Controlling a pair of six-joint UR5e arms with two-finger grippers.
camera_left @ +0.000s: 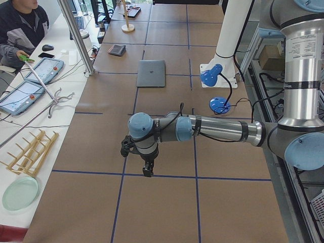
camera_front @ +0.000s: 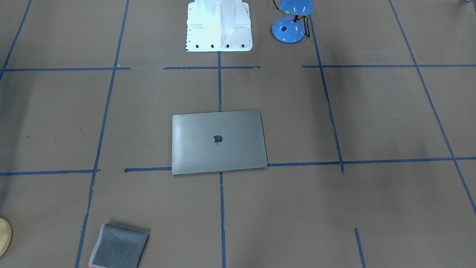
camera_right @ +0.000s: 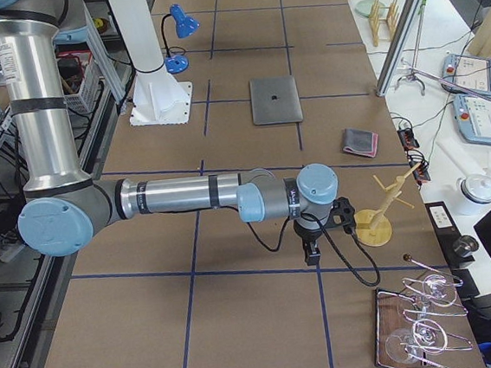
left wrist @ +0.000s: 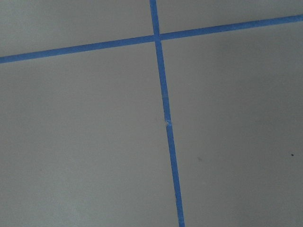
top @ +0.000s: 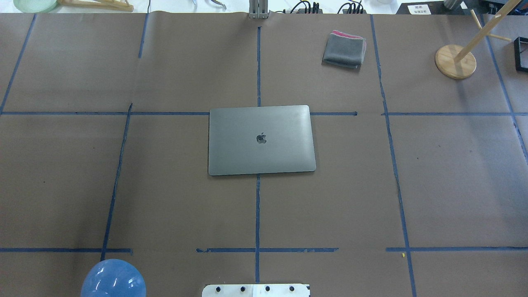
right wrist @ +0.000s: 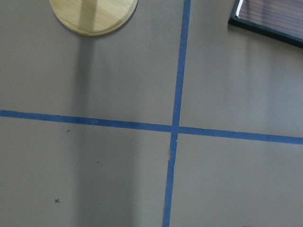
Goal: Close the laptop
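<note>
The laptop (top: pixel 261 140) lies flat and closed in the middle of the table, grey lid up with the dark apple logo showing; it also shows in the front-facing view (camera_front: pixel 218 141), the left view (camera_left: pixel 151 73) and the right view (camera_right: pixel 274 99). My left gripper (camera_left: pixel 147 171) hangs over the bare table far from the laptop, seen only in the left view. My right gripper (camera_right: pixel 310 252) hangs over the table at the other end, seen only in the right view. I cannot tell whether either is open or shut.
A folded grey cloth (top: pixel 345 50) lies at the far side. A blue desk lamp (camera_front: pixel 290 20) stands beside the white robot base (camera_front: pixel 219 28). A wooden stand (top: pixel 455 61) is at the far right, with a dark tray (right wrist: pixel 270 19) near it. Blue tape lines cross the brown table.
</note>
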